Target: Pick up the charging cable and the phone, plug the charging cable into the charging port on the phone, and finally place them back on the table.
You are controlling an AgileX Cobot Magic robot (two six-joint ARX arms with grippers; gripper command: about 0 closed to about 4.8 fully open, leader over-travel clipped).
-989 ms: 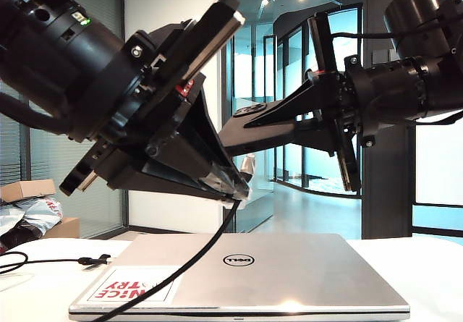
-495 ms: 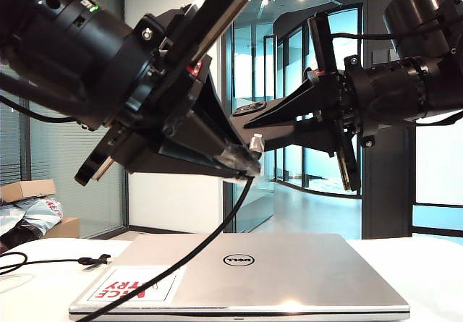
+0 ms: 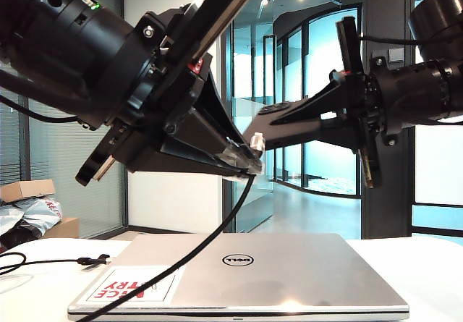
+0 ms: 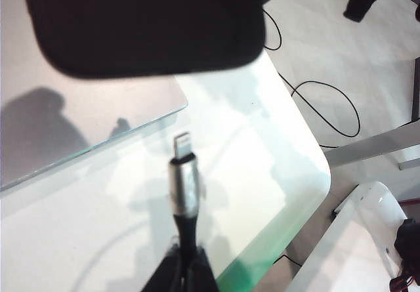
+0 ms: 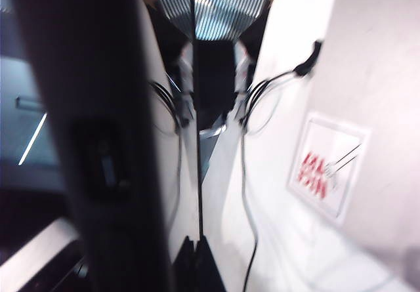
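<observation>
My left gripper is shut on the charging cable just behind its silvery plug, high above the table. The plug tip points up at the near end of the phone. In the left wrist view a gap shows between the plug and the phone. My right gripper reaches in from the right and is shut on the phone, which it holds nearly level with the camera bump on top. In the right wrist view the phone's glossy screen fills the left half, mirroring the table.
A closed silver Dell laptop lies under both grippers, with a red-lettered sticker on its lid. The cable's slack runs over the lid and off left, where its black tie lies on the table. Cardboard boxes sit at far left.
My left gripper tilted up and carried the plug higher, toward the phone's end. My right gripper slid to the right with the phone.
</observation>
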